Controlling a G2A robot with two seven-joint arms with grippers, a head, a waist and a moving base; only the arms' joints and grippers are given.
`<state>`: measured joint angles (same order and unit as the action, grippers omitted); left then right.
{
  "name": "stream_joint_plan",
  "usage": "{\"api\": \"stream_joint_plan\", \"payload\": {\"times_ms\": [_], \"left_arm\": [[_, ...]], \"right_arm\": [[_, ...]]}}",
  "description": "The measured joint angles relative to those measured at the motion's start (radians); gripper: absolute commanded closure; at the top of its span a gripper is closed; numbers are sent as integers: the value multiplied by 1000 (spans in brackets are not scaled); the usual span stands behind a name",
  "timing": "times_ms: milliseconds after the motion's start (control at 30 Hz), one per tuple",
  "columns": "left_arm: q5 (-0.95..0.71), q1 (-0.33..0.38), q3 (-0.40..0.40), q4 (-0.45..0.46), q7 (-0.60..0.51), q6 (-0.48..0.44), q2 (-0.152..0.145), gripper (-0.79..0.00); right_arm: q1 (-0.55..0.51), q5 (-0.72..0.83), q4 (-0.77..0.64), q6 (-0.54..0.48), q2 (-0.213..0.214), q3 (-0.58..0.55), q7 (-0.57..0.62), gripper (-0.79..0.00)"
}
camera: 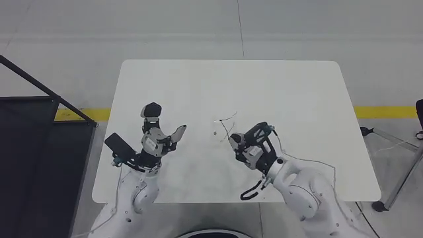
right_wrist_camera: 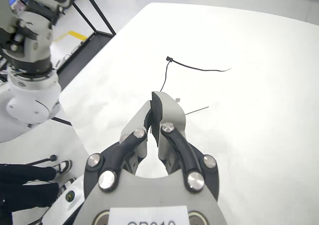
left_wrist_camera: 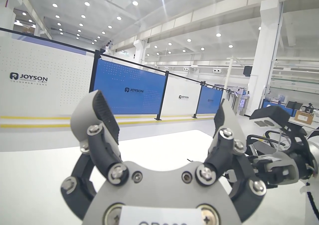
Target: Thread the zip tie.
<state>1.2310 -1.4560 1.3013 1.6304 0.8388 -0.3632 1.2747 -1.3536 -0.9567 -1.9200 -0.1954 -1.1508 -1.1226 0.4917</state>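
While your right gripper (right_wrist_camera: 153, 101) is pinched shut on the thin strap of the tie (right_wrist_camera: 170, 59), the threading step is judged in hand, not finished. From the fingertips the strap runs out to the small head. A second strand leaves the head and ends in a free tip over the table (right_wrist_camera: 249, 141). Whether that strand passes through the head cannot be told.

Your left gripper (left_wrist_camera: 164, 116) stands spread wide and empty, tilted upward, well apart from the tie. In my judgement the next move calls for your right gripper to lay the tie down and let go, then for a fine alignment at the head.

A dark screen (camera: 26, 145) stands beside the table's edge, clear of the work. The likely hindrance is the tie itself: thin, limp, easily deflected.
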Motion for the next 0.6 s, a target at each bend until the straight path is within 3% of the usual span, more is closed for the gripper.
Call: {"api": "stream_joint_plan", "payload": {"times_ms": [200, 600], "left_arm": [[9, 4, -3, -6, -1, -7, 1, -785], [15, 7, -4, -13, -2, -10, 3, -785]], "right_arm": [[47, -94, 32, 93, -15, 73, 49, 0], [88, -171, 58, 143, -28, 129, 164, 0]]}}
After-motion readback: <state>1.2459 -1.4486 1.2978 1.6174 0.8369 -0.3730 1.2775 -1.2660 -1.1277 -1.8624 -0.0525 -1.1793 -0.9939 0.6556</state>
